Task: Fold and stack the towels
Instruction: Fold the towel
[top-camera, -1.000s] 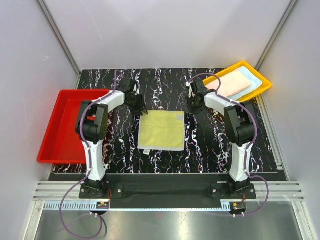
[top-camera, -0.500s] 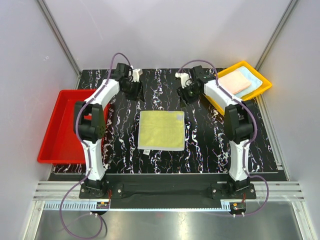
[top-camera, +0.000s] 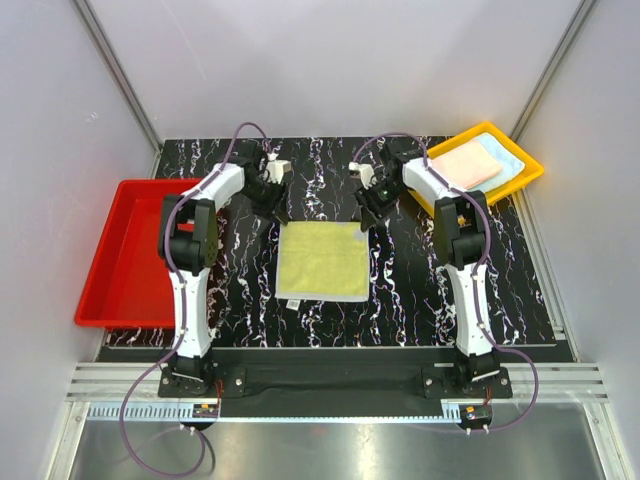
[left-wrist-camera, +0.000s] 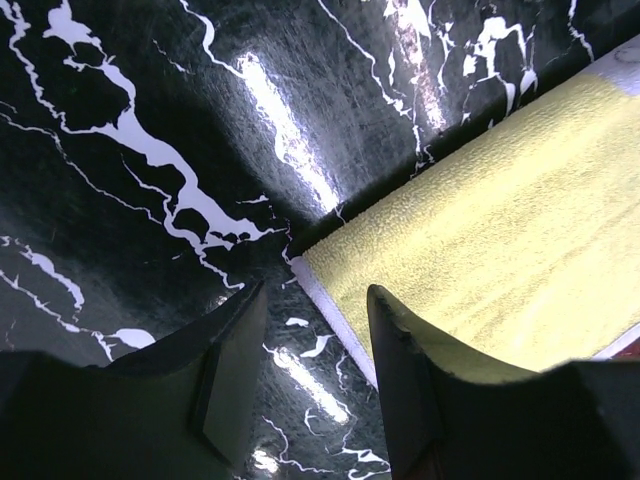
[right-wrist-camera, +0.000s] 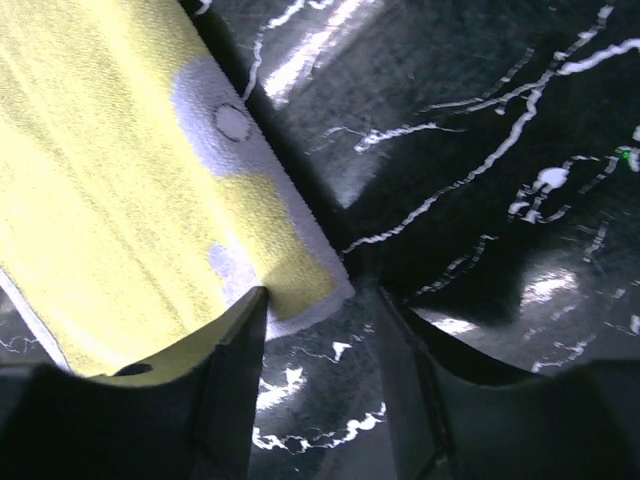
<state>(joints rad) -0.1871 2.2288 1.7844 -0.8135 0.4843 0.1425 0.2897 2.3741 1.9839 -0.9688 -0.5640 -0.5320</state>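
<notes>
While the yellow towel (top-camera: 323, 261) lies flat on the tabletop (top-camera: 410, 295), left claw (left-wrist-camera: 315, 295) and right claw (right-wrist-camera: 320, 295) hang open over its far corners — one each, gripping nothing.

The black tabletop (top-camera: 420, 290), veined with white like marble, carried a pale yellow-green towel (top-camera: 322, 262) spread flat and square near its middle, well apart from both trays. A red tray (top-camera: 110, 290) sat at the left edge, overhanging it; a yellow tray (top-camera: 527, 180) sat askew at the far right corner
</notes>
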